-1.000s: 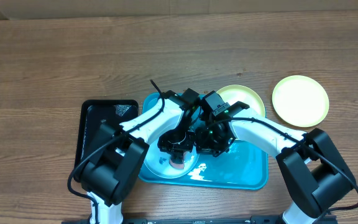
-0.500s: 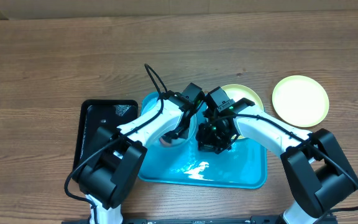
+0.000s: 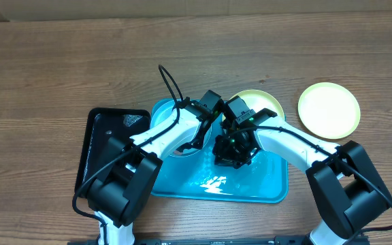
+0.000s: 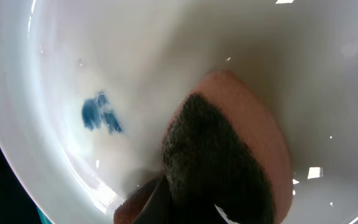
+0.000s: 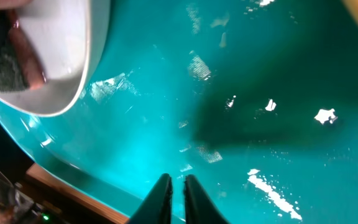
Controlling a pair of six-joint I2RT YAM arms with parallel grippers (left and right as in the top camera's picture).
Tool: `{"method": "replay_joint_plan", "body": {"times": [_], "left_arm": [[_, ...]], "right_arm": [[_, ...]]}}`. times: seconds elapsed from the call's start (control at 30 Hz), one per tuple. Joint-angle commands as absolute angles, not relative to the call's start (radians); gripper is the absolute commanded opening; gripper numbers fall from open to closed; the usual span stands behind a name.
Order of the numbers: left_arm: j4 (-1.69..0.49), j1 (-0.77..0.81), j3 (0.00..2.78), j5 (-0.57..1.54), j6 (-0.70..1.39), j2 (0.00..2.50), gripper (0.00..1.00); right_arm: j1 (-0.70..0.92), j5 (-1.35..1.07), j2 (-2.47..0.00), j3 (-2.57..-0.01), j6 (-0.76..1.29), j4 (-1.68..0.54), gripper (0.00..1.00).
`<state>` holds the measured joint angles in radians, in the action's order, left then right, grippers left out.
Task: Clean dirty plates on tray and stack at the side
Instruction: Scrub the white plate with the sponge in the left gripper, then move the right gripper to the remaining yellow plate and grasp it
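From above, both arms lean in over the tray (image 3: pixel 250 187), which sits in the middle of the table (image 3: pixel 60 61) with a black tray (image 3: pixel 104 146) just beside it on the left. The left gripper (image 3: pixel 188 145) is down in a pale plate (image 3: pixel 174 145) at the tray's left end. The right gripper (image 3: pixel 231 155) hangs over the tray's middle. One yellow-green plate (image 3: pixel 329 109) lies off the tray on the table to the right, and its face looks clean. A second yellow-green plate (image 3: pixel 260 105) peeks out behind the right arm at the tray's far corner; I can't tell whether it rests on the rim or beside it.

The left wrist view is close inside the pale plate. A sponge (image 4: pixel 222 155) with a dark scouring face is pressed to the white surface, apparently pinched in the left gripper, though little of the fingers shows. A blue smudge (image 4: pixel 101 114) sits just beside it, not yet wiped.

In the right wrist view the fingers (image 5: pixel 162 193) are nearly pressed together with nothing between them, above the wet tray floor.

I'd say the job is partway: one plate set aside, one mid-scrub, and nothing stacked yet.
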<state>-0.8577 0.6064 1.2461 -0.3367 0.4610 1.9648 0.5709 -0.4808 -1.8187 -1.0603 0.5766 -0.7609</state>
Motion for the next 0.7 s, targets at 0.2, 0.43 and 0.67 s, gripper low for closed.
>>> {"method": "replay_joint_plan", "body": {"times": [0.2, 0.43, 0.67], "left_arm": [[-0.859, 0.595, 1.198, -0.331, 0.448, 2.048, 0.04], [-0.859, 0.595, 1.198, -0.319, 0.448, 2.048, 0.04], [-0.863, 0.595, 1.198, -0.312, 0.448, 2.048, 0.04]], "right_arm": [[0.58, -0.304, -1.796, -1.14, 0.665, -0.861, 0.2], [0.578, -0.21, -1.79, -1.244, 0.714, -0.973, 0.26], [0.51, -0.156, -1.79, -1.301, 0.765, -1.071, 0.3]]}}
